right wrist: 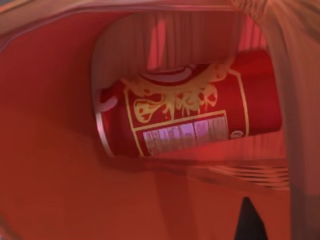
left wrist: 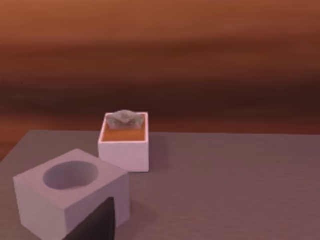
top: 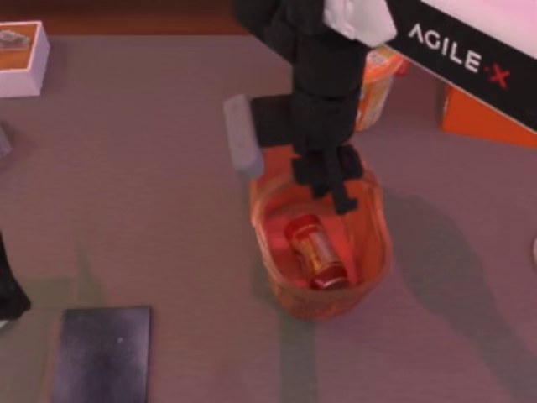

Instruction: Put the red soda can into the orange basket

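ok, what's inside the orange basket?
The red soda can lies on its side inside the orange basket. The right claw hovers over the rim, covering the basket's far end.

"AGILE·X" on right arm (top: 470, 59) (white letters), can label unreadable

A grey-brown table (top: 151, 210) stands before a blurred warm orange-brown backdrop (left wrist: 160, 50).

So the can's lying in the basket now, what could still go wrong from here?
The right gripper hangs low over the orange basket, just above the red soda can. Pulling up carelessly could catch the basket's rim or handle and tip it. The can lies on its side, so a nudge might roll it.
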